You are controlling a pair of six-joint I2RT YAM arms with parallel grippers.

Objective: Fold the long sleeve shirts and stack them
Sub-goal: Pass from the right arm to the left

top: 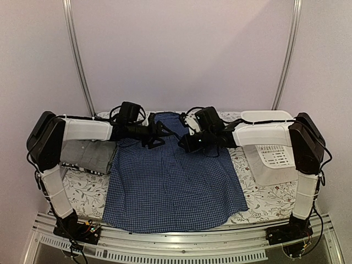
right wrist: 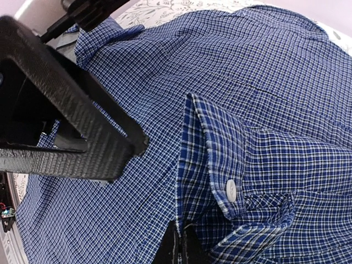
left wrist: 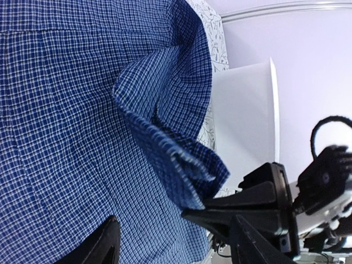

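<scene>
A dark blue fine-check long sleeve shirt (top: 173, 181) lies spread flat across the middle of the table. Both grippers are over its far part. My left gripper (top: 160, 132) (left wrist: 149, 217) has its jaws wide apart over the cloth, and a raised fold of sleeve (left wrist: 181, 165) is held up by my right gripper. My right gripper (top: 184, 144) (right wrist: 184, 248) is shut on an edge of the shirt (right wrist: 137, 181), just beside the cuff with a white button (right wrist: 231, 190). A folded grey shirt (top: 91, 155) lies at the left under the left arm.
A white plastic basket (top: 273, 155) stands at the right, partly under the right arm. The table has a floral-print cover (top: 264, 201). In the right wrist view the left gripper's black finger (right wrist: 66, 121) hangs close at the upper left.
</scene>
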